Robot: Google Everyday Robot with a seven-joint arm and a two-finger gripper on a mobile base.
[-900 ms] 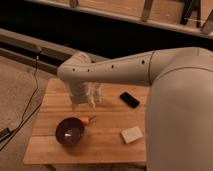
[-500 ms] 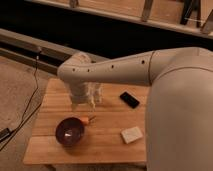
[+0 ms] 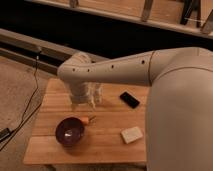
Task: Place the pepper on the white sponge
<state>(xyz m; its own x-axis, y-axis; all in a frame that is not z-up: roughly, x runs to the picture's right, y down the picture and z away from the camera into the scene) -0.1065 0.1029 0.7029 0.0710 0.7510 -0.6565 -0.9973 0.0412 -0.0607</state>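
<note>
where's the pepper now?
Camera view, left of centre: pepper lies on the table at the right rim of the bowl, just below the gripper in frame; sponge farther right.

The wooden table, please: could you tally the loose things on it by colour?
Dark purple: 1, the bowl
Orange: 1, the pepper, beside the bowl
Off-white: 1, the white sponge
Black: 1, the flat slab
Total: 4
The gripper hangs open over the table near the pepper, holding nothing.

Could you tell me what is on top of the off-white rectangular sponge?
Nothing; the sponge shows a bare top. The small orange pepper lies beside the purple bowl, the open hand near it.
</note>
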